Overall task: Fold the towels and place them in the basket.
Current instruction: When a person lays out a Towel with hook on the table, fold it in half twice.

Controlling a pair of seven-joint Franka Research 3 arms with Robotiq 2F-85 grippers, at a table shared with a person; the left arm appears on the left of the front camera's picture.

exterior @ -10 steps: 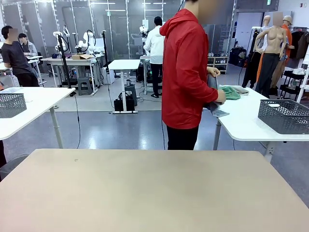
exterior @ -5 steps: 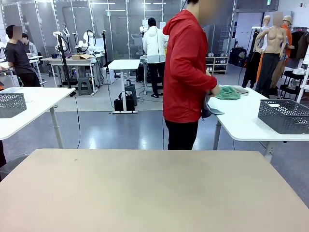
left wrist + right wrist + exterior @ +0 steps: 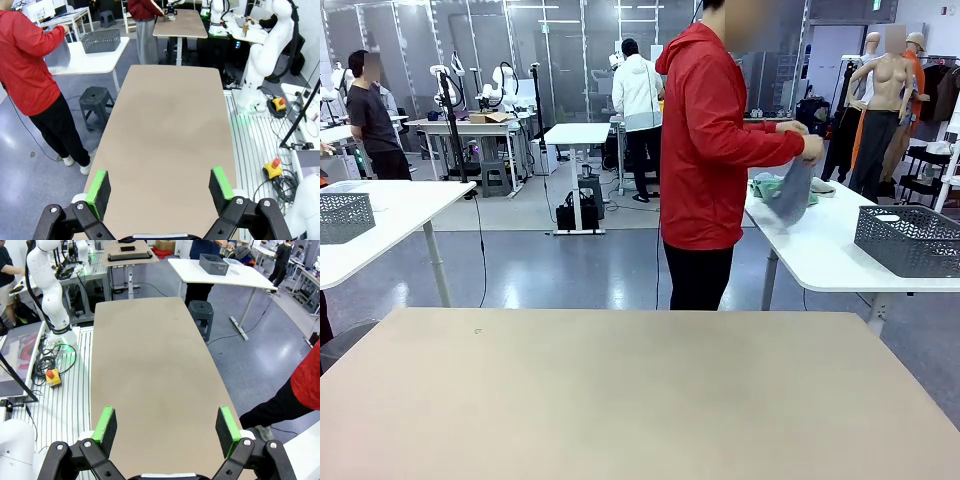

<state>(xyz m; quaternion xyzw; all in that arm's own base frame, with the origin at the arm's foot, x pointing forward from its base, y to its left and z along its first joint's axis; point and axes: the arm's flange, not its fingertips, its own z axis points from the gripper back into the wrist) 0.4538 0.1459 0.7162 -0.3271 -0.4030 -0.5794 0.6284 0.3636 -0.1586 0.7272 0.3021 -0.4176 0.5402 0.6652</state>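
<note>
Left gripper (image 3: pixel 159 184) is hovering over the beige table (image 3: pixel 165 125), jaws standing wide, green pads gripping nothing. Right gripper (image 3: pixel 166 422) is doing the same over its end of that table, also spread wide and carrying nothing. Both towels are sitting off the robot's table. The person in a red jacket (image 3: pixel 705 150) is standing at the far side, turned toward a white side table (image 3: pixel 820 255), and is holding up 1 blue-grey towel (image 3: pixel 792 192) by its top edge, arms stretched out over that table. 1 green towel (image 3: pixel 766 186) is lying bunched on the white side table just behind the hanging one (partly hidden by it). The dark grey mesh basket (image 3: pixel 908 240) is sitting on the same white side table, toward its right end, apart from both towels. A 2nd mesh basket (image 3: pixel 342 216) is resting on another white table (image 3: pixel 400 200) at picture left.
</note>
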